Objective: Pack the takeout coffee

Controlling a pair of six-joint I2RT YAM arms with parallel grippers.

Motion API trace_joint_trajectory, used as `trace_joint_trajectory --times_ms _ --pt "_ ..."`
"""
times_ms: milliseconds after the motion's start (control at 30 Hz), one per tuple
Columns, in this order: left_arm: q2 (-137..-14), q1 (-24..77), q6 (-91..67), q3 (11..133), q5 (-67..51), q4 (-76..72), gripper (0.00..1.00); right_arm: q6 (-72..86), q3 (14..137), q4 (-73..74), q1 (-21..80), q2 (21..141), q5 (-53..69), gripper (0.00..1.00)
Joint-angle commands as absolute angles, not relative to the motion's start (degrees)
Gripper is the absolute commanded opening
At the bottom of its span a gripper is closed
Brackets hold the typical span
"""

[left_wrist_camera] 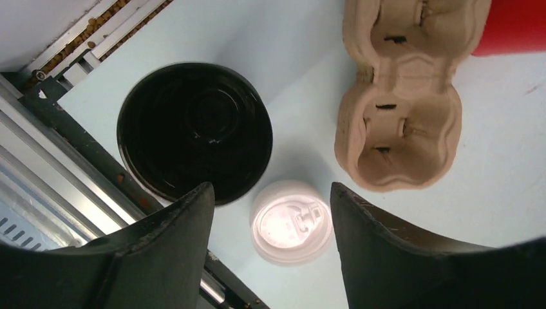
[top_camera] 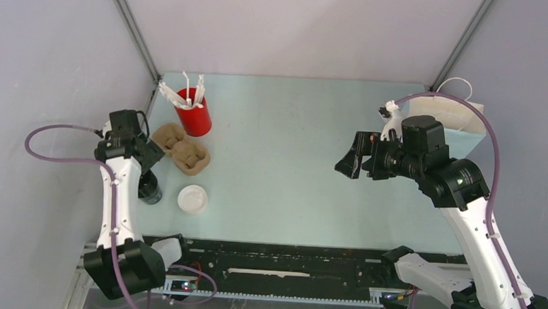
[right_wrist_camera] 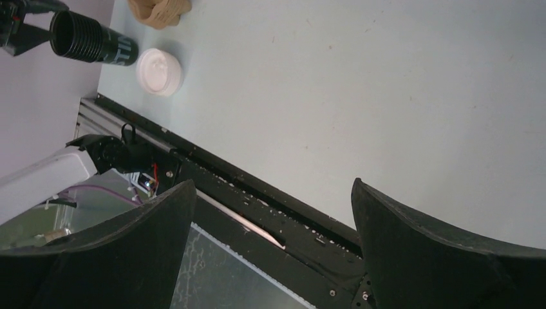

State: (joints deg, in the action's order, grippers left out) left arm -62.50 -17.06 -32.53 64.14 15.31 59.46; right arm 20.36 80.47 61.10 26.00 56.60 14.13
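We see left tool (left_wrist_camera: pixel 270 190) spread above small black disposable cup (left_wrist_camera: pixel 193 129) — round white plastic lid (left_wrist_camera: pixel 291 222) beside it, capping likely first; right tool (right_wrist_camera: pixel 273 187) spread.

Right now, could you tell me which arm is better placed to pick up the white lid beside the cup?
Left. The left arm holds its open jaws near the white lid, which lies beside the uncovered black cup. The right arm is far off, near the paper bag.
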Motion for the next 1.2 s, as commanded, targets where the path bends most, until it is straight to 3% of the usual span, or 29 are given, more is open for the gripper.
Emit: trace_joint_trajectory --times_ms 0,133,333,467,867,1167 --pt "-63.9 -19.7 -30.3 64.1 13.8 55.1 0.7 18.3 80.2 60.5 26.4 56.7 16.6 0.99" --pt "-64.9 -19.7 -27.5 64.4 16.0 55.6 0.64 15.2 79.9 60.4 26.4 57.3 15.2 1.0" --pt "-64.8 -19.5 -25.4 63.8 16.2 56.4 0.45 11.9 79.9 60.4 26.7 59.4 16.4 1.0" --pt "-65.1 -19.7 -26.3 62.6 15.9 57.0 0.38 8.9 80.0 60.2 31.8 60.7 12.9 1.0" --pt "-68.8 -20.0 -24.6 62.4 14.3 55.1 0.34 9.0 78.9 59.2 34.3 61.8 12.1 1.0" --pt "-69.6 -20.6 -24.7 62.9 14.9 54.9 0.25 9.2 78.9 58.7 33.8 62.5 12.6 1.0"
